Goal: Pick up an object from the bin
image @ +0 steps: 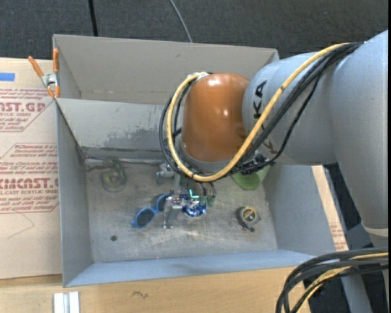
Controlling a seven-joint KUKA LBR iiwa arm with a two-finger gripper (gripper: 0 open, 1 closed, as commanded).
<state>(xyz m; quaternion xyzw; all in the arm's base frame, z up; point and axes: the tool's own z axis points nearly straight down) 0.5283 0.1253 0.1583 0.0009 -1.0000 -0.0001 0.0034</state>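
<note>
Glossy orange dome [212,116] | above blue plastic piece [145,216], metal bin [72,175] | grip: cannot tell

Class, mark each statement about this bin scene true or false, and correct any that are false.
1. A blue object lies on the bin floor, toward the view's left of the gripper. True.
2. The small round brass-coloured object lies in the bin's left half. False: it lies to the right of the gripper.
3. The green object sits in the bin's near left corner. False: it is on the right side, partly hidden by the arm.
4. The arm's orange cover hangs above the middle of the bin. True.
</note>
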